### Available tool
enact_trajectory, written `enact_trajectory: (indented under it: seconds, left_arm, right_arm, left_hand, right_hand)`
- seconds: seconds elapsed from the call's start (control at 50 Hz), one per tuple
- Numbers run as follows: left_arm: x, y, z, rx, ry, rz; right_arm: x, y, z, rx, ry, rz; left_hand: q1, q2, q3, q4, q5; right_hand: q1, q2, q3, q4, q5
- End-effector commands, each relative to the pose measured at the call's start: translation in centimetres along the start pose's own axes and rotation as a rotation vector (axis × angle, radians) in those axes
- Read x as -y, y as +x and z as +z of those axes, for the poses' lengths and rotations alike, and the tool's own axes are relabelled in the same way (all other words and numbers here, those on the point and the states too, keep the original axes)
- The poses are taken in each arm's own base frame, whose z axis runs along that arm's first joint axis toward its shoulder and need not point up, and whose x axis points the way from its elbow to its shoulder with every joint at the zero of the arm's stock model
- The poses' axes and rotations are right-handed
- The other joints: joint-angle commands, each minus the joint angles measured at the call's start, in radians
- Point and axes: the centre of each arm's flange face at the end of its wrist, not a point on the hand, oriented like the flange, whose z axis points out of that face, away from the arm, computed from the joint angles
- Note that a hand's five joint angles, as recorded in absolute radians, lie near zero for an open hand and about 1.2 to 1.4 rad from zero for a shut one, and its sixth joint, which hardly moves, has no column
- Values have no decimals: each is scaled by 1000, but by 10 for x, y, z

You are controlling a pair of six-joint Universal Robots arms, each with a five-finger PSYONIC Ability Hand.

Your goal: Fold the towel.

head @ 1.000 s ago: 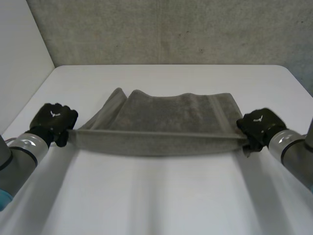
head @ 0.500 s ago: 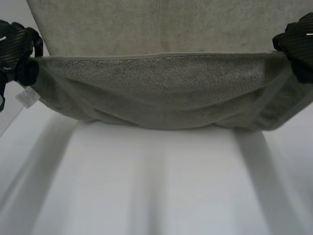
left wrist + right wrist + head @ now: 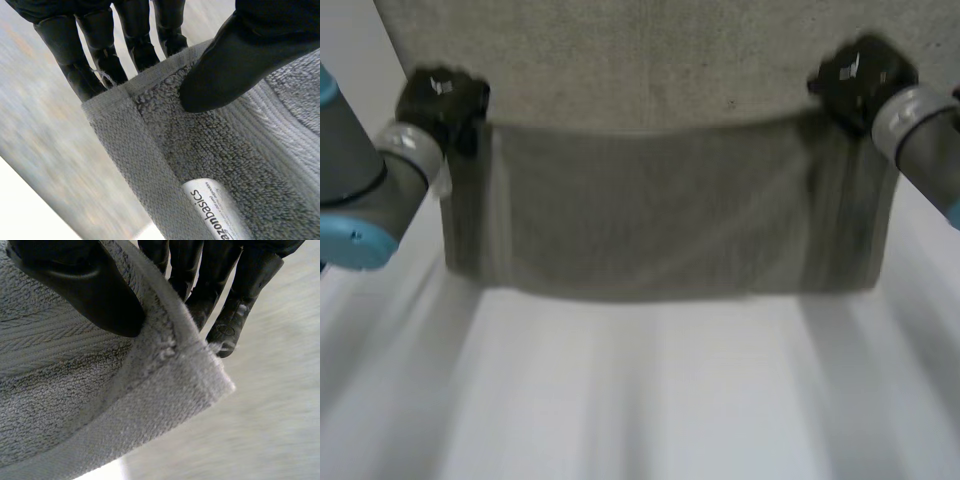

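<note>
A grey towel [image 3: 650, 210] hangs in the air above the white table [image 3: 650, 390], stretched between my two hands. My left hand [image 3: 440, 95] holds its upper left corner, my right hand [image 3: 855, 75] its upper right corner. In the left wrist view the thumb [image 3: 235, 60] presses the towel's corner [image 3: 165, 125] against the fingers [image 3: 100, 55], and a white label [image 3: 215, 210] is sewn to the edge below. In the right wrist view the thumb [image 3: 95, 285] pinches the other corner [image 3: 150, 370] against the fingers [image 3: 225, 300]. The towel's lower edge hangs just above the table.
A grey textured wall [image 3: 640, 60] stands behind the table. A light side wall [image 3: 350, 60] rises at the left.
Both hands have carried the towel up and away from me; it now hangs as a flat sheet, where a second ago it was held lower down, rumpled.
</note>
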Motion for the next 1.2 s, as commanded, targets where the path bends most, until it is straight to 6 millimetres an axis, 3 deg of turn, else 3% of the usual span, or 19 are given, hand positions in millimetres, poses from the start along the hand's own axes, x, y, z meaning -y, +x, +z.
enact_trajectory:
  seconds: [0.02,0.08,0.18,0.22,0.24,0.28,0.34,0.38,0.4,0.42,0.5,0.54,0.56,0.66,0.82,0.94,0.98,1.1,1.2]
  left_arm:
    - [89,-38,6,157,356,-105]
    - [102,-48,-1,165,378,-152]
    - [80,-34,-7,91,256,-175]
    - [48,-18,-15,37,124,-187]
    - [48,-18,-15,37,124,-187]
    - [10,-2,-29,-5,-15,-198]
    - [-6,6,-39,-27,-74,-204]
    - [-34,22,-62,-77,-181,-210]
    - [-34,22,-62,-77,-182,-210]
    - [-40,27,-74,-105,-214,-208]
    - [-44,27,-98,-137,-246,-175]
    - [-44,18,-118,-136,-257,-128]
    - [-44,18,-118,-136,-257,-127]
    - [-25,-2,-143,-108,-199,-97]
    - [-18,-13,-146,-94,-162,-92]
    - [-25,-10,-141,-109,-175,-93]
    - [-42,-1,-130,-147,-222,-98]
    - [-64,13,-107,-185,-269,-111]
    - [-90,16,-68,-142,-306,-99]
  right_arm:
    - [42,53,4,-364,265,-10]
    - [48,63,-8,-355,255,-4]
    - [29,39,-16,-186,117,28]
    - [14,14,-25,-41,18,49]
    - [14,14,-25,-41,17,50]
    - [-2,-16,-38,100,-74,70]
    - [-10,-29,-46,159,-120,83]
    - [-27,-51,-62,256,-201,102]
    - [-27,-51,-62,256,-201,102]
    - [-31,-58,-71,290,-226,106]
    - [-28,-58,-93,315,-235,103]
    - [-18,-50,-113,313,-214,96]
    - [-18,-50,-113,313,-214,96]
    - [-9,-19,-137,274,-188,107]
    - [-9,-4,-141,312,-160,140]
    - [-24,-16,-129,360,-188,159]
    - [-35,-29,-117,408,-217,163]
    - [-53,-45,-100,458,-246,159]
    - [-73,-61,-74,464,-277,143]
  left_hand:
    - [-63,-124,-152,-124,-264]
    - [-63,-124,-152,-124,-264]
    - [-63,-124,-152,-124,-264]
    - [-63,-124,-152,-124,-264]
    - [-63,-124,-152,-124,-264]
    - [-63,-124,-152,-124,-264]
    - [-63,-124,-152,-124,-264]
    - [-63,-124,-152,-124,-264]
    - [-63,-124,-152,-124,-264]
    - [-63,-124,-152,-124,-264]
    - [-63,-124,-152,-124,-264]
    - [-63,-124,-152,-124,-264]
    - [-63,-124,-152,-124,-264]
    - [-63,-124,-152,-124,-264]
    - [-63,-124,-152,-124,-264]
    - [-63,-124,-152,-124,-264]
    - [-63,-124,-152,-124,-264]
    - [-63,-124,-152,-124,-264]
    - [-63,-124,-152,-124,-264]
  right_hand:
    - [65,58,49,52,49]
    - [65,58,49,52,49]
    - [65,58,49,52,49]
    - [65,58,49,52,49]
    - [65,58,49,52,49]
    - [65,58,49,52,49]
    - [65,58,49,52,49]
    - [65,58,49,52,49]
    - [65,58,49,52,49]
    - [65,58,49,52,49]
    - [65,58,49,52,49]
    - [65,58,49,52,49]
    - [65,58,49,52,49]
    - [65,58,49,52,49]
    - [65,58,49,52,49]
    - [65,58,49,52,49]
    - [65,58,49,52,49]
    - [65,58,49,52,49]
    - [65,58,49,52,49]
